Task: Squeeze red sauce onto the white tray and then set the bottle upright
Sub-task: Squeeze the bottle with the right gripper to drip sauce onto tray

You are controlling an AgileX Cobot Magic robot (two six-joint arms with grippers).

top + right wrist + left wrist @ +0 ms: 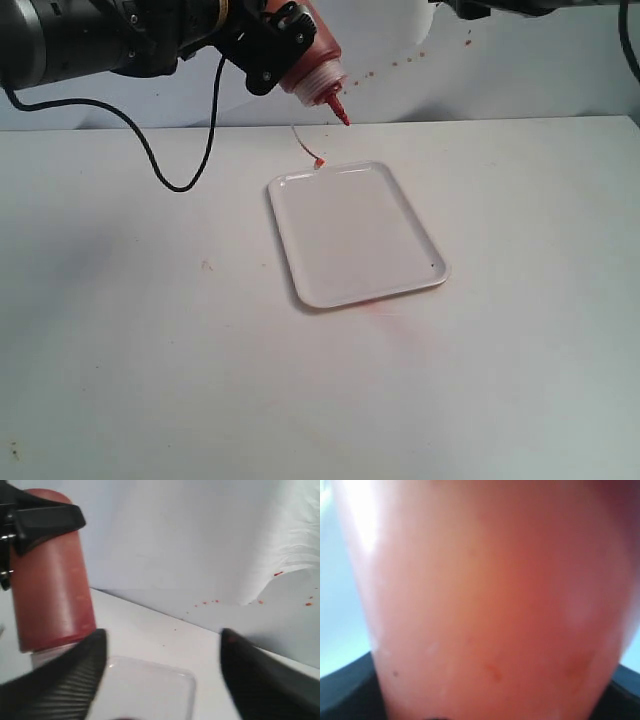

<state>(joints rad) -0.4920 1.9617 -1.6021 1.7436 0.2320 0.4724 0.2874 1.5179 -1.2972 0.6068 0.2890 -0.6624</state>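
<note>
The bottle (318,55) of red sauce (490,605) is grasped, tilted nozzle-down, in the left gripper's (283,45) jaws near the white tray's (355,235) far edge; the right gripper's (163,636) jaws are released.

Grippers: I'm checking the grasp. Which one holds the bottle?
The left gripper: its fingers clamp the bottle, tilted nozzle-down. The right gripper has its fingers apart, with nothing between them.
</note>
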